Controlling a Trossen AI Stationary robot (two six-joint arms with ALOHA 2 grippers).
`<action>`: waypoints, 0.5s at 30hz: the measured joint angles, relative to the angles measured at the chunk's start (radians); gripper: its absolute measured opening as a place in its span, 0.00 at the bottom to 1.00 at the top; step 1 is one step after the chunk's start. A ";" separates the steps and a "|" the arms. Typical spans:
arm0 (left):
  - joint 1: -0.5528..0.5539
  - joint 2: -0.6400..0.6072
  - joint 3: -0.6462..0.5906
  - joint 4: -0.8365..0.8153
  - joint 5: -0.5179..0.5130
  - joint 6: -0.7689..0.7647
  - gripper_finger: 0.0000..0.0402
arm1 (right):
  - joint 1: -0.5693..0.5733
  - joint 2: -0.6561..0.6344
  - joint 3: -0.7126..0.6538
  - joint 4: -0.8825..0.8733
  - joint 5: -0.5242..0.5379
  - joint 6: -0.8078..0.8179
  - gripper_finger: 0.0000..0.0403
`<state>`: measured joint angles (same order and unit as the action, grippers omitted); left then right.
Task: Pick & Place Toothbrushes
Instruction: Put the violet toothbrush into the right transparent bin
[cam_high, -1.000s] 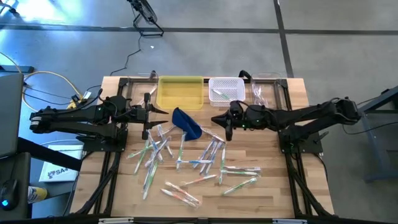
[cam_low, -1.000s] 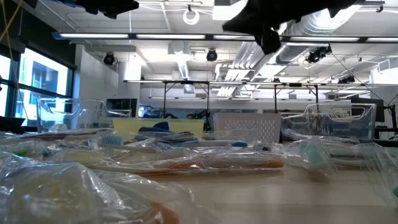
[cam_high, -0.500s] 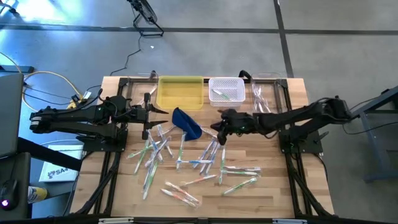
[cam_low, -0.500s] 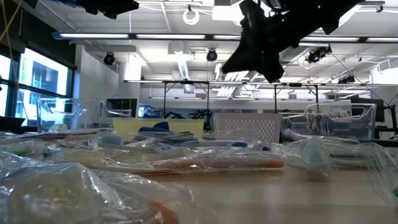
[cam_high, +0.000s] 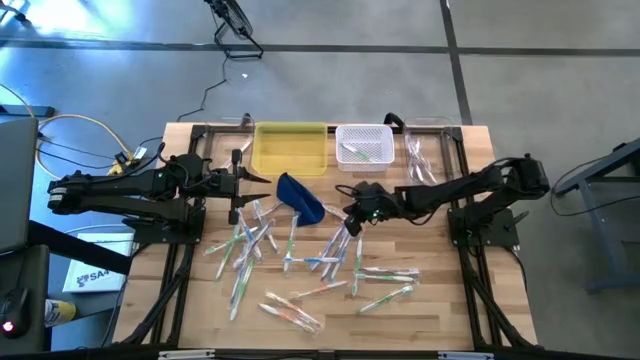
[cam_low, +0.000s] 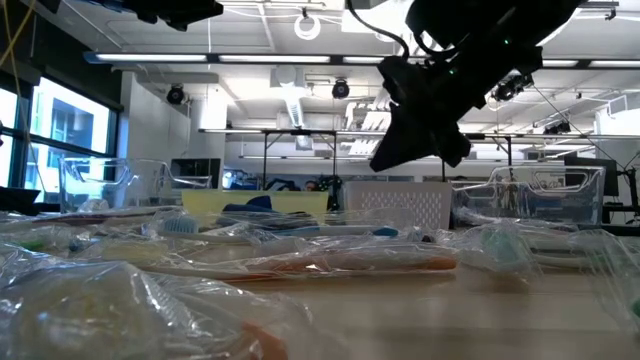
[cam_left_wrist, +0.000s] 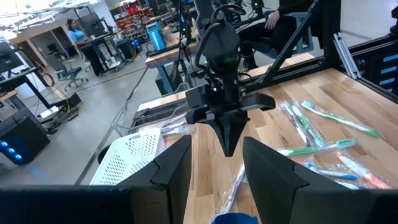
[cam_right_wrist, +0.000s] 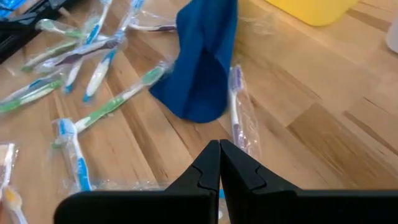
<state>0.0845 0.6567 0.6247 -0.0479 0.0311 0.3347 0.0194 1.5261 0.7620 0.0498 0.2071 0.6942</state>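
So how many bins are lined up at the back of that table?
4, in a row along the far edge of the table: the left clear bin, then the yellow bin, the white basket and the right clear bin. No others show.

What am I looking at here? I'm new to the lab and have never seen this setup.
Two dark robot arms work at a wooden table. One picture looks straight down, one looks level across the tabletop, and two come from cameras on the wrists. Wrapped toothbrushes lie scattered, beside a dark blue pouch. At the back stand a yellow bin and a white basket. The right gripper, jaws shut and holding nothing, hangs above the toothbrushes. The left gripper waits with jaws apart, empty.
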 joint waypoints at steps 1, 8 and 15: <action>0.000 0.000 0.000 0.000 0.000 0.000 0.35 | 0.000 0.000 0.000 -0.003 0.001 0.006 0.01; 0.000 0.000 0.000 0.000 0.000 0.000 0.35 | 0.011 0.016 0.103 -0.155 0.018 -0.041 0.01; 0.000 0.000 0.000 -0.001 -0.008 0.000 0.35 | -0.002 0.100 0.259 -0.319 0.058 -0.119 0.01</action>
<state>0.0846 0.6563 0.6247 -0.0489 0.0231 0.3349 0.0175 1.6264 1.0212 -0.2688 0.2646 0.5748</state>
